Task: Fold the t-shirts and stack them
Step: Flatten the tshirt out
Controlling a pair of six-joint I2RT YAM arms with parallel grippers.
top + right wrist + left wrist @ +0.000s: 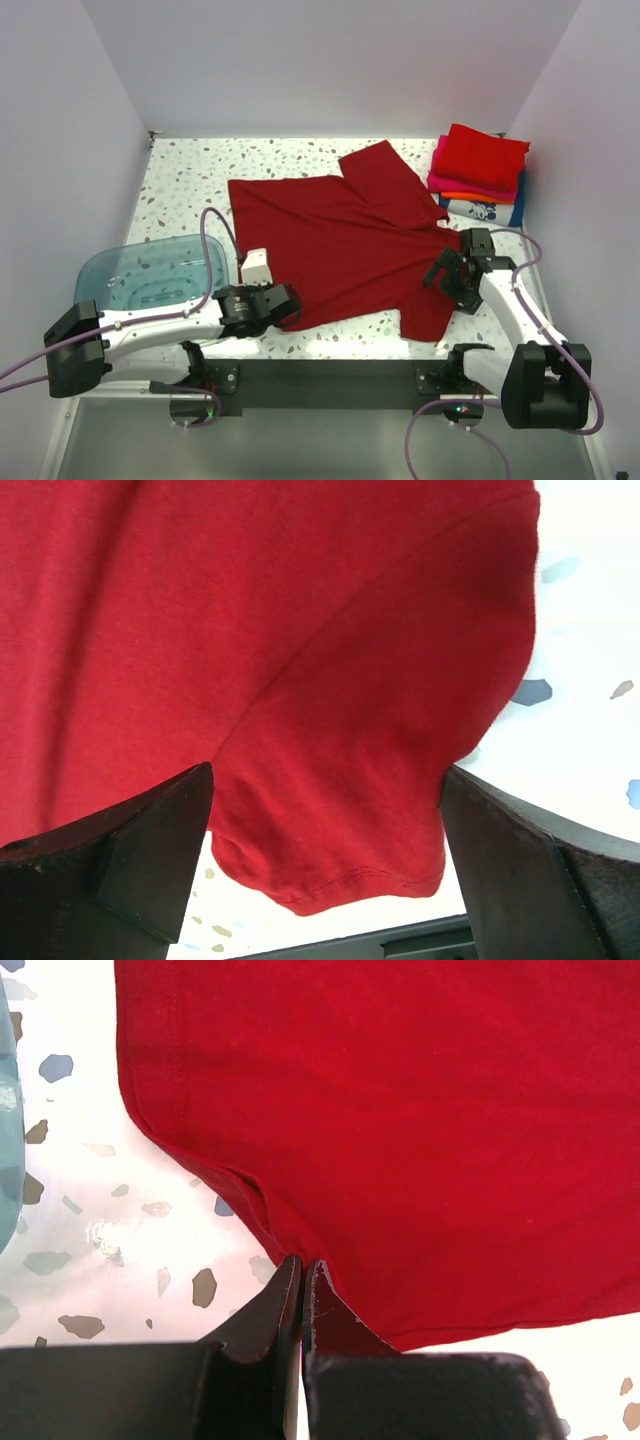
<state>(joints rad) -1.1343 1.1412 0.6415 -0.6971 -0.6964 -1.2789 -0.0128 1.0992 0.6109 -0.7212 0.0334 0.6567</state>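
- Speckled white table (190, 170): one dark red t-shirt (340, 240) spread flat, long axis left–right, hem toward the left arm.
- At the shirt's near hem corner, left gripper (302, 1265), fingers pressed together; cloth pinched or not, cannot tell.
- Over the shirt's near sleeve (340, 830), right gripper (325, 780), spread wide, straddling it, holding nothing.
- Past the shirt's far right, one stack (480, 175) of four folded shirts; one blue tub (140, 275) left of the hem.
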